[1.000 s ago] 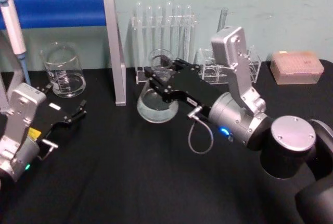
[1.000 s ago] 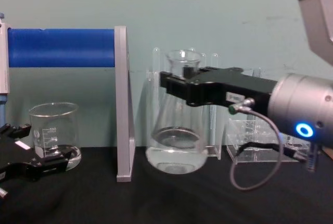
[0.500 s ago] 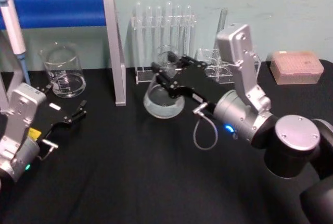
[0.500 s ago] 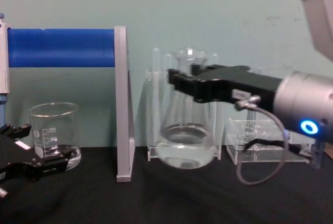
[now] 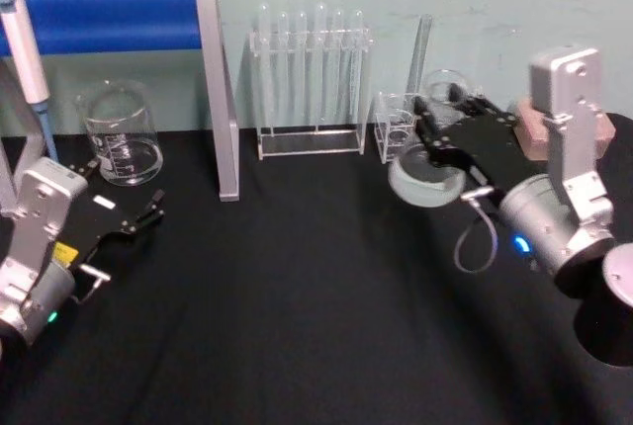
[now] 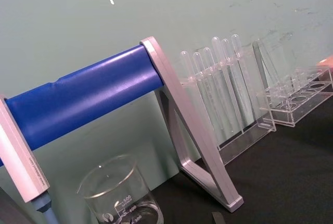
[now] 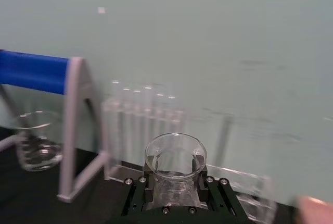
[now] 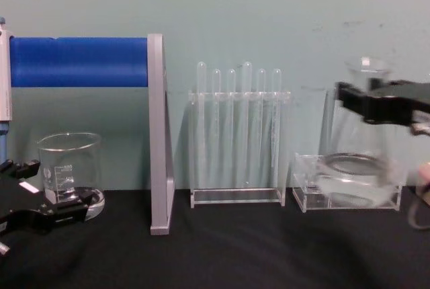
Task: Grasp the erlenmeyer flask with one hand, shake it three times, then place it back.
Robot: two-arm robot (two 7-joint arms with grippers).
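Grips the erlenmeyer flask [image 5: 426, 172] by its neck with the right hand [image 5: 442, 114], black fingers clamped on either side just below the flared lip. Holds it clear of the counter [image 5: 277, 316], far over on the right side, roughly upright as seen from the chest. Carries a shallow layer of clear liquid in the wide base. From the chest, places that base in front of the small clear rack [image 5: 394, 127], well to the right of the tall test tube rack [image 5: 309, 79] and apart from it. From the right wrist, looks straight onto the flask's open mouth, with the two fingers pressed against the glass on either side.

Rests the left hand [image 5: 127, 193] low at the left of the counter, fingers apart and holding nothing. Lies just in front of the glass beaker [image 5: 121, 136]; cannot tell whether touching it. Behind the beaker, a grey stand with a blue bar [image 5: 109, 18].
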